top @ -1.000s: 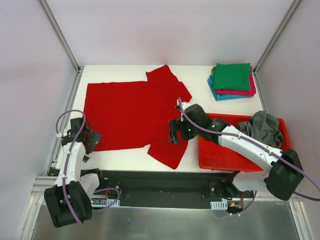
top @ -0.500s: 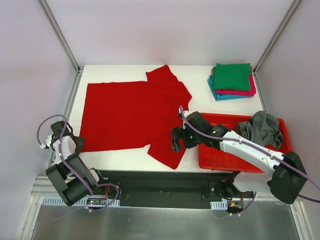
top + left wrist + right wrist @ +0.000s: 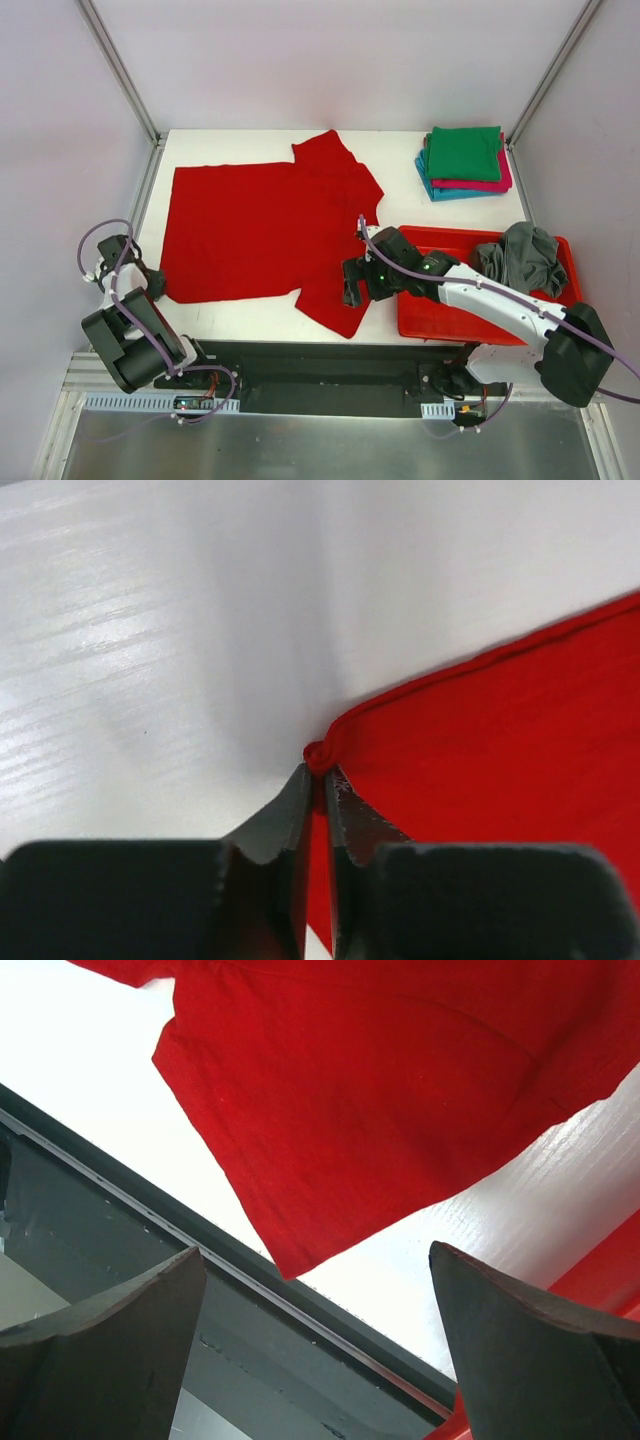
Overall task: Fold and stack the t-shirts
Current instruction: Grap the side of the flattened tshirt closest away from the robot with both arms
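A bright red t-shirt (image 3: 265, 225) lies spread flat on the white table, its sleeves pointing to the far and near edges. My left gripper (image 3: 152, 286) sits at the shirt's near-left hem corner. In the left wrist view the left gripper (image 3: 318, 772) is shut, pinching that bunched corner of the red shirt (image 3: 500, 750). My right gripper (image 3: 356, 284) hovers over the near sleeve; in the right wrist view the right gripper (image 3: 315, 1252) stands open above the sleeve (image 3: 380, 1080), holding nothing. A dark grey t-shirt (image 3: 525, 255) lies crumpled in the tray.
A red plastic tray (image 3: 440, 315) stands at the near right beside my right arm. At the far right corner is a folded stack: green (image 3: 465, 152) on magenta (image 3: 500, 183) on teal (image 3: 440, 190). The table's dark front rail (image 3: 150, 1260) runs below the sleeve.
My left gripper went from open to shut on the red shirt's near-left corner, after its arm swung left. My right gripper moved slightly toward the near edge and stayed open.
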